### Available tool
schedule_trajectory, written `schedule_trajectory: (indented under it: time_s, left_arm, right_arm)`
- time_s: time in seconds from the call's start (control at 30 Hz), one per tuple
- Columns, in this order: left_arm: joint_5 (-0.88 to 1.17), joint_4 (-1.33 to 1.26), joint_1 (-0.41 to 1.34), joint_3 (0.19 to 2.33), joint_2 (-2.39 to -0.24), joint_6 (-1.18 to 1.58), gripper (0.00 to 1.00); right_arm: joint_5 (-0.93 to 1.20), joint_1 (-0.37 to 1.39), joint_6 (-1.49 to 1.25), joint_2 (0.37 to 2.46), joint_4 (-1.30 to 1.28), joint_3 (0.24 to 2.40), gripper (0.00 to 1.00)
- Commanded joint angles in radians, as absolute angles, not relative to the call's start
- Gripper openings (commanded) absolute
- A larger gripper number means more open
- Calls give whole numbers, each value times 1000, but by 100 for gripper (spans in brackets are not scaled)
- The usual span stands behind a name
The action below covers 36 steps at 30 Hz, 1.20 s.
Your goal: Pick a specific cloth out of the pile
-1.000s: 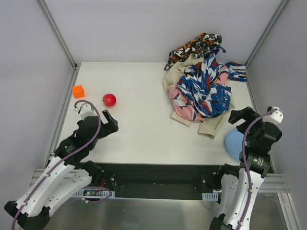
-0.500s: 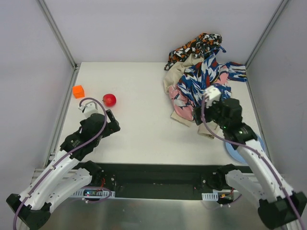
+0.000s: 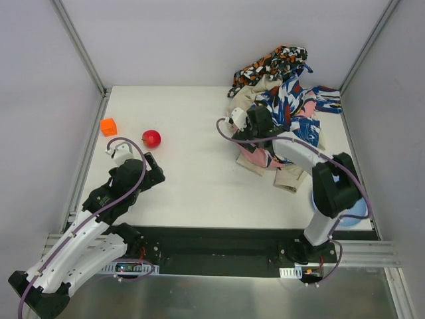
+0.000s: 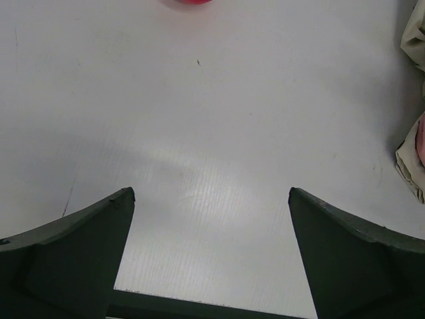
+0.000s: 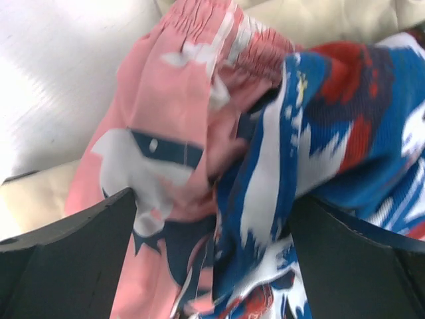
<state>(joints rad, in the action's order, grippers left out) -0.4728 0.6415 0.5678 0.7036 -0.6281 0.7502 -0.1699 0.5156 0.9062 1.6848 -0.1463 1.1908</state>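
The pile point(image 3: 287, 118) lies at the table's back right: a beige cloth point(image 3: 247, 100), a blue-white-pink patterned cloth point(image 3: 295, 129) on top, and an orange-black-white print point(image 3: 272, 63) behind. The plain black cloth is hidden. My right gripper point(image 3: 255, 129) hangs over the pile's left side; its wrist view shows it point(image 5: 212, 199) open, with the patterned cloth point(image 5: 199, 133) bunched between the fingers point(image 5: 66, 252), which are not closed on it. At the front left my left gripper point(image 3: 156, 174) stands open over bare table point(image 4: 211, 193).
A red apple point(image 3: 151, 138) and an orange cube point(image 3: 108, 126) sit on the left of the table; the apple's edge point(image 4: 189, 2) shows in the left wrist view. A blue plate point(image 3: 354, 211) lies at the front right, under the right arm. Side walls enclose the table.
The right arm has swung from the front right corner up and left onto the pile. The left gripper has stayed almost where it was. Both grippers stay open.
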Motion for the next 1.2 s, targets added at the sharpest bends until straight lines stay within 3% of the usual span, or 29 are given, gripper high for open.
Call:
schedule_trajectory:
  time_s: [0.0,0.37,0.4,0.57,0.67,0.7,1.17]
  left_arm:
    - [-515,646,560,692,-614,776,99]
    - [-584,646,560,696,-615,798,99]
    - [-589,646,560,701,-618,799,99]
    - [-607,646,560,710,-621,802,99]
    - [-611,646,560,712,-620,801,99]
    - [-611,646,560,712,-620,799,99]
    - [-640,646,560,706,-618,810,99]
  right_arm:
    - [-212,486,839,1856,-317,1391,96]
    - [-481,420,825,2264,-721,1735,99]
    - [-507,419,825,2290,-729,1771,95]
    - [-489,417,836,2344,-721,1836,50]
    - [-540,417,854,2342,-643,1841,8]
    - [-576,419,864,2336,-600,1839,1]
    - [-591,597,1055,1769,63,1436,1]
